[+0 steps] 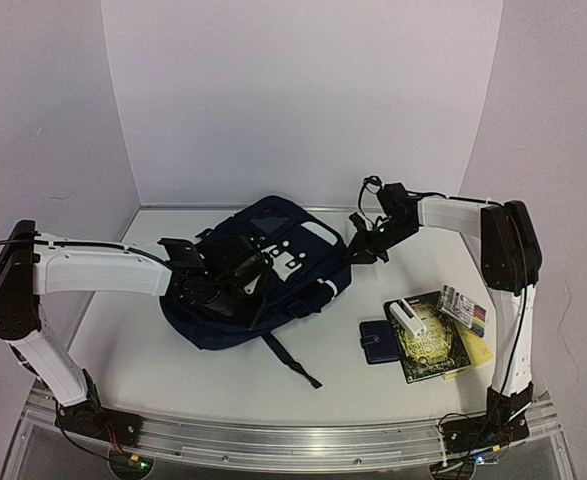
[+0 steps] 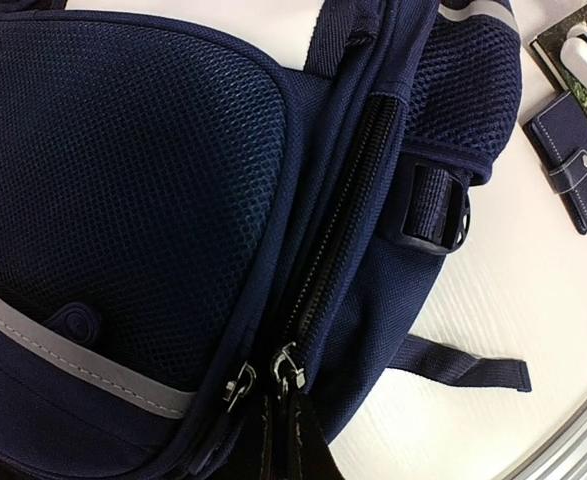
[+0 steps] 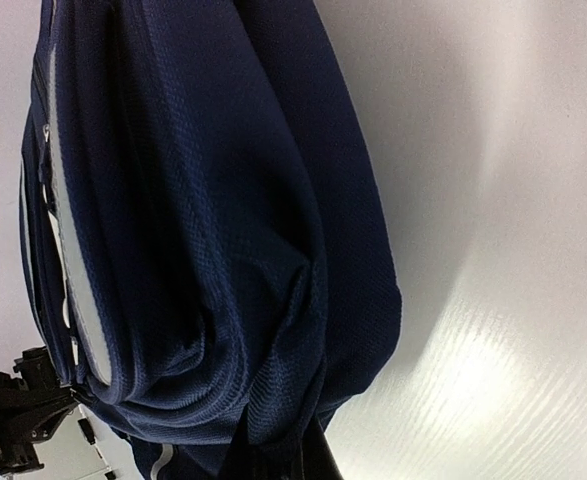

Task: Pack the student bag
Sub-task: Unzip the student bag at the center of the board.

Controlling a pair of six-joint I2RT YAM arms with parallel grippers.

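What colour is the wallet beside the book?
Navy blue. The wallet shows best in the left wrist view.

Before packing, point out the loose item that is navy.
The small wallet, leftmost of the pile, beside the dark book; the block on the book is white, the marker pack multicoloured.

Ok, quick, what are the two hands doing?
Left hand: closed at the zipper of the student bag.
Right hand: closed, pinching the student bag.
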